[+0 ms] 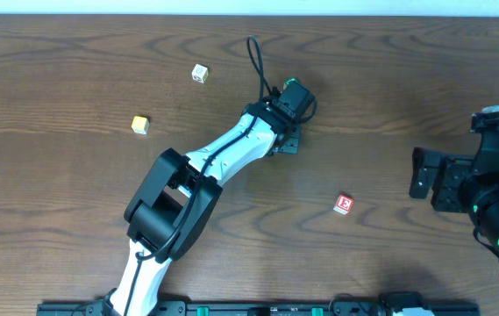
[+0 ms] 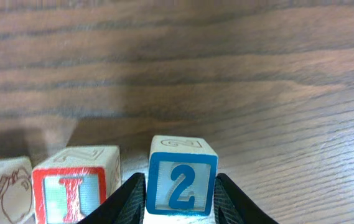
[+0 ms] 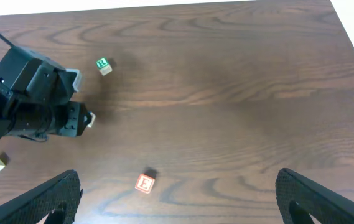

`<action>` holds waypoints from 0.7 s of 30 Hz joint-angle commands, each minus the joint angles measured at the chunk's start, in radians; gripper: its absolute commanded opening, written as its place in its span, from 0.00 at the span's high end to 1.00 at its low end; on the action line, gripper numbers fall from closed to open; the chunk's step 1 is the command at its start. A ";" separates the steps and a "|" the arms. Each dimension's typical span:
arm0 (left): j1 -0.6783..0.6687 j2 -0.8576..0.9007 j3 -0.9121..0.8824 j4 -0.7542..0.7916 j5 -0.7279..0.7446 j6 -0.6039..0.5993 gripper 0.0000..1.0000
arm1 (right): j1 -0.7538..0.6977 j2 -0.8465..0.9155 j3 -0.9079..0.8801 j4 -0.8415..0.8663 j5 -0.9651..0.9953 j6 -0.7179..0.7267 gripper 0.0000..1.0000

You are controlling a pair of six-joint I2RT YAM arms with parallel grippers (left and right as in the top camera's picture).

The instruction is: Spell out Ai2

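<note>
In the left wrist view a blue-framed "2" block point(image 2: 181, 188) sits on the table between my left gripper's point(image 2: 181, 177) two fingers, which press its sides. Just left of it stands a red-framed "I" block point(image 2: 76, 190), and left of that a block with an apple picture point(image 2: 2, 193), all in one row. In the overhead view the left gripper point(image 1: 288, 140) is at the table's upper middle and hides this row. My right gripper point(image 1: 419, 172) is open and empty at the right side, fingers wide apart point(image 3: 178, 186).
A red "E" block point(image 1: 344, 204) lies right of centre and also shows in the right wrist view point(image 3: 145, 183). A white block point(image 1: 199, 74) and a yellow block point(image 1: 140, 125) lie at the upper left. A green "R" block point(image 3: 104, 65) shows beyond the left arm.
</note>
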 commanded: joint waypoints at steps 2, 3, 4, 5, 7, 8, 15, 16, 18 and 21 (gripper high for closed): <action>0.003 0.016 0.018 0.014 -0.034 0.034 0.62 | -0.005 0.001 0.013 0.002 0.014 0.016 0.01; 0.003 0.016 0.018 0.020 -0.041 0.036 0.61 | -0.005 0.001 0.013 0.002 0.014 0.016 0.01; 0.003 0.016 0.018 0.028 -0.042 0.044 0.61 | -0.005 0.001 0.013 0.002 0.014 0.016 0.01; 0.004 0.016 0.018 0.036 -0.045 0.048 0.61 | -0.005 0.001 0.013 0.002 0.014 0.016 0.01; 0.004 0.016 0.018 0.043 -0.051 0.048 0.61 | -0.005 0.001 0.013 0.002 0.014 0.016 0.01; 0.004 0.016 0.018 0.046 -0.052 0.048 0.61 | -0.005 0.001 0.013 0.002 0.014 0.016 0.01; 0.010 0.016 0.074 0.050 -0.065 0.082 0.57 | -0.005 0.002 0.010 0.019 0.014 0.016 0.01; 0.015 0.015 0.103 0.032 -0.081 0.081 0.57 | -0.005 0.006 0.008 0.025 0.014 0.015 0.01; 0.033 0.007 0.185 -0.037 -0.130 0.071 0.57 | -0.005 0.027 0.005 0.040 0.014 0.015 0.01; 0.086 -0.028 0.312 -0.146 -0.127 0.066 0.58 | -0.005 0.088 -0.020 0.069 -0.010 0.014 0.07</action>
